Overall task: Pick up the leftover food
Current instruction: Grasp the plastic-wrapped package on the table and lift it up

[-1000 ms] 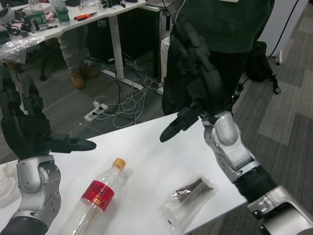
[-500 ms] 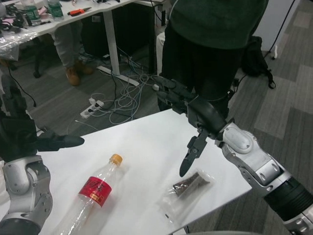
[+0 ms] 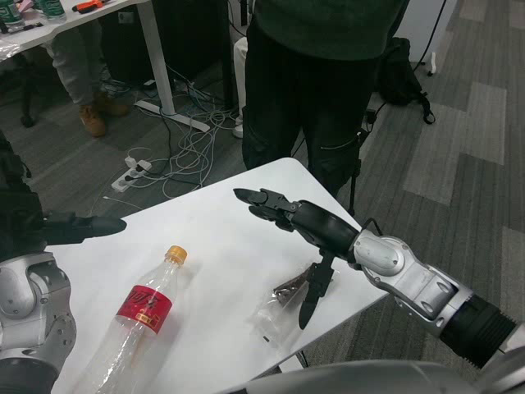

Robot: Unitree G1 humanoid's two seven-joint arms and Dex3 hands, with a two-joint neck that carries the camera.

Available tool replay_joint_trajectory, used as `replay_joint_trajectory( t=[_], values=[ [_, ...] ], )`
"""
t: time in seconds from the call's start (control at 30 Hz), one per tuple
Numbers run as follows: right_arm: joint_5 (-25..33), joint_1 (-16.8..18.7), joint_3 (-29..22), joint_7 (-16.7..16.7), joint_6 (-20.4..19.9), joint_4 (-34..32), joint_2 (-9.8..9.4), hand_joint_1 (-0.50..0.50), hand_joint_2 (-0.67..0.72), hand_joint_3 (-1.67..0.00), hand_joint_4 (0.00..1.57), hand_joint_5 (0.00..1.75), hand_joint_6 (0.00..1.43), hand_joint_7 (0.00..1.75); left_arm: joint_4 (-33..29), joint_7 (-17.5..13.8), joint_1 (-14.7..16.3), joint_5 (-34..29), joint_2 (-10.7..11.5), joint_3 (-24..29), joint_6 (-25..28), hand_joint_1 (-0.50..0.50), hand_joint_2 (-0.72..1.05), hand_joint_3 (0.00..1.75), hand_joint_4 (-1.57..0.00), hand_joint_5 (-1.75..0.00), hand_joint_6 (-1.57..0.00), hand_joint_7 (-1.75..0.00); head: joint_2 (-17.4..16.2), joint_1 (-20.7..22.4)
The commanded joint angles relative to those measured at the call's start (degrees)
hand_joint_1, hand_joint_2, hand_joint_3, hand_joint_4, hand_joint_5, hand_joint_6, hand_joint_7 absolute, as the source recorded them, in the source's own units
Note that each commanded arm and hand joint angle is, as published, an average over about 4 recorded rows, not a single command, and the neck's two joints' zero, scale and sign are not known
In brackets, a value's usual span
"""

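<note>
Lowered since a second ago, right hand (image 3: 297, 223) over white table (image 3: 213, 222), fingers spread flat and gripping nothing, thumb hanging down onto clear food bag (image 3: 279, 309) near the table's front edge, other fingers above and apart from it. Beyond: grey floor, cables (image 3: 187, 148), person (image 3: 320, 74) in dark clothes. Left of bag, plastic bottle (image 3: 135, 318), orange cap, red label, writing unreadable; at far left, left hand (image 3: 49, 226), fingers extended, empty.

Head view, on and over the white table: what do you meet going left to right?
Left black robot hand → clear plastic bottle with red label and orange cap → clear plastic bag holding dark leftover food → right black robot hand.
</note>
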Motion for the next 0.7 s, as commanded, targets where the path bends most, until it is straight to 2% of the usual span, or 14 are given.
replay_joint_trajectory(
  t=[0.03, 0.23, 0.3, 0.43, 0.57, 0.7],
  values=[
    [-2.44, 0.35, -0.26, 0.99, -3.12, 2.54, 0.49, -0.29, 0.01, -0.08, 0.0, 0.0, 0.0, 0.0, 0.24, -0.07, -0.7, -0.31, 0.64, 0.2, 0.17, -0.5, -0.28, 0.0, -0.19, 0.0, 0.0, 0.0, -0.5, -0.17],
    [-7.27, 0.35, -1.8, 2.31, -6.46, 6.28, 1.5, -0.29, -0.13, -0.08, 0.0, 0.0, 0.0, 0.0, 0.59, -0.11, -0.75, -0.31, 0.59, 0.15, 0.3, -0.5, -0.28, 0.0, -0.19, 0.0, 0.0, 0.0, -1.84, -0.45],
    [-9.51, 0.17, -2.48, 2.33, -10.17, 8.96, 2.33, -0.29, -0.22, -0.12, 0.0, 0.0, 0.0, 0.0, 0.96, -0.16, -0.81, -0.31, 0.59, 0.0, 0.34, -0.5, -0.28, 0.0, -0.19, 0.0, 0.0, 0.0, -2.27, -0.43],
    [-13.33, -0.57, -3.38, 2.22, -15.73, 12.74, 3.78, -0.29, -0.4, -0.32, 0.0, 0.0, 0.0, 0.0, 1.38, -0.16, -0.92, -0.31, 0.55, -0.2, 0.48, -0.5, -0.28, 0.0, -0.21, 0.0, 0.0, 0.0, -3.01, -0.58],
    [-16.85, -2.11, -4.04, 2.18, -21.49, 17.35, 4.84, -0.29, -0.46, -0.48, 0.0, 0.0, 0.0, 0.0, 1.56, -0.29, -1.14, -0.31, 0.51, -0.29, 0.56, -0.5, -0.28, 0.0, -0.22, 0.0, 0.0, 0.0, -3.62, -0.71],
    [-20.45, -2.37, -5.49, 2.18, -24.21, 19.9, 4.79, -0.29, -0.51, -0.63, 0.02, 0.0, 0.0, 0.0, 1.56, -0.51, -1.17, -0.31, 0.44, -0.33, 0.56, -0.5, -0.28, 0.0, -0.22, 0.0, 0.0, 0.0, -4.31, -0.75]
  ],
)
